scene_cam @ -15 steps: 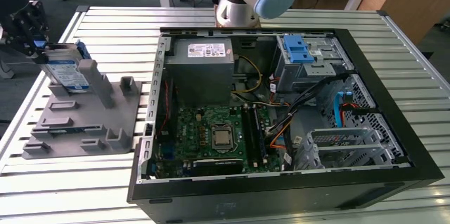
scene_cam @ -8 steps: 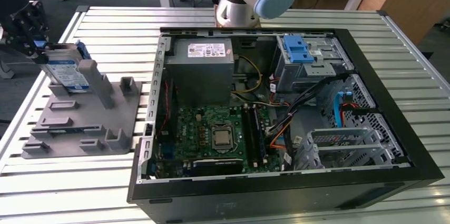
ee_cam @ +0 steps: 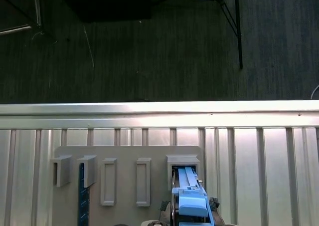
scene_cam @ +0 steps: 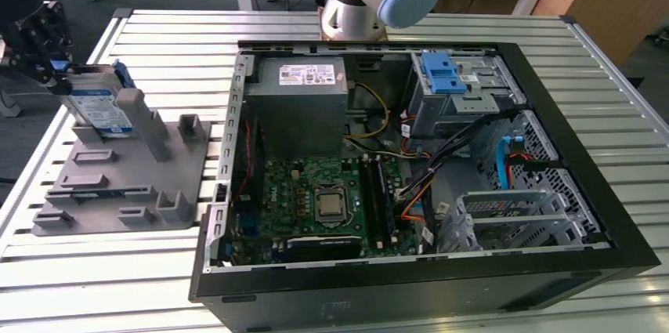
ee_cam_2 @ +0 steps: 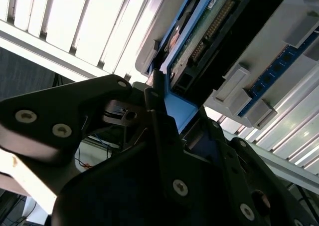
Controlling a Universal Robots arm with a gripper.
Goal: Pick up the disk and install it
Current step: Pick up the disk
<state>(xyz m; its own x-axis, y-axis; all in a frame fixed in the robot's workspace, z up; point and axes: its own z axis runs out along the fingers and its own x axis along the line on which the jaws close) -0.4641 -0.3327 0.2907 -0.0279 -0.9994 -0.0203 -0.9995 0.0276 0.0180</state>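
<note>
We are looking at the tool (scene_cam: 50, 63) at the exterior view's far left, where it is reaching down onto the upper end of the disk (scene_cam: 103, 110). In the second wrist view the tool (ee_cam_2: 175, 104) is standing narrow. Its black fingers (ee_cam_2: 158, 117) are pressing on either side of the bright blue carrier frame, so it is gripping the disk (ee_cam_2: 209, 26), whose green circuit-board side is facing that camera.

The disk is standing on edge, leaning slightly, in a slot of the grey holder plate (scene_cam: 115, 184). Its white-and-blue label is facing the exterior camera. In the first wrist view we are seeing the blue end of the disk (ee_cam: 191, 198) sitting in one slot of the holder plate (ee_cam: 124, 153), with other upright slots beside it.

The holder plate is lying on the slatted metal tabletop (scene_cam: 136, 270). Just beside it, toward the exterior view's right, the open computer case (scene_cam: 585, 153) is lying on its side, showing the green motherboard (scene_cam: 324, 200), the grey power-supply box (scene_cam: 303, 106) and a blue latch (scene_cam: 441, 74) on the drive cage. The arm's base (scene_cam: 361, 4) is rising behind the case.
</note>
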